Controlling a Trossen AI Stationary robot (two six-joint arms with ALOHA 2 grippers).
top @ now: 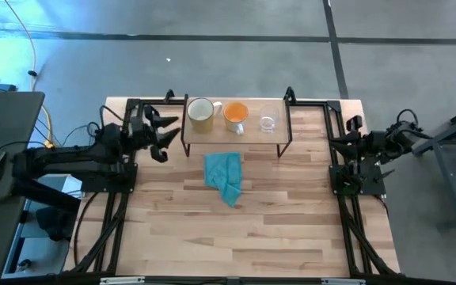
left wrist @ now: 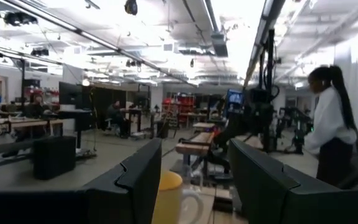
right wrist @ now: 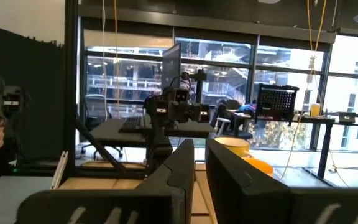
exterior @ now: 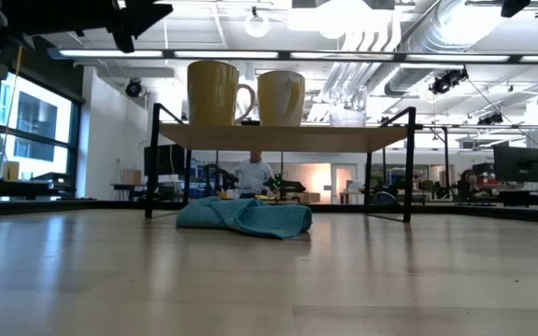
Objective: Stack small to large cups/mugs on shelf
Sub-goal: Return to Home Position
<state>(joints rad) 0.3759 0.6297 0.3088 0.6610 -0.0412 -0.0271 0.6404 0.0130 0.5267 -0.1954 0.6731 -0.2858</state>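
Observation:
Three cups stand on their bases in a row on the shelf [top: 236, 136] near the table's far edge: the cream mug [top: 200, 113] at its left end, the orange mug [top: 236, 115] in the middle, and the clear glass cup [top: 267, 123] to the right. In the low view the cream mug [exterior: 215, 91], the orange mug [exterior: 281, 98] and the glass cup [exterior: 348, 117] rise above the shelf board [exterior: 288, 137]. My left gripper [top: 169, 134] hovers open just left of the shelf, with the orange mug ahead between its fingers. My right gripper [right wrist: 199, 168] waits shut at the table's right edge.
A crumpled teal cloth [top: 224, 176] lies on the table just in front of the shelf, also seen under it in the low view [exterior: 246, 217]. The shelf's thin black legs [exterior: 407, 168] stand at its ends. A person [left wrist: 328, 124] stands beyond the table.

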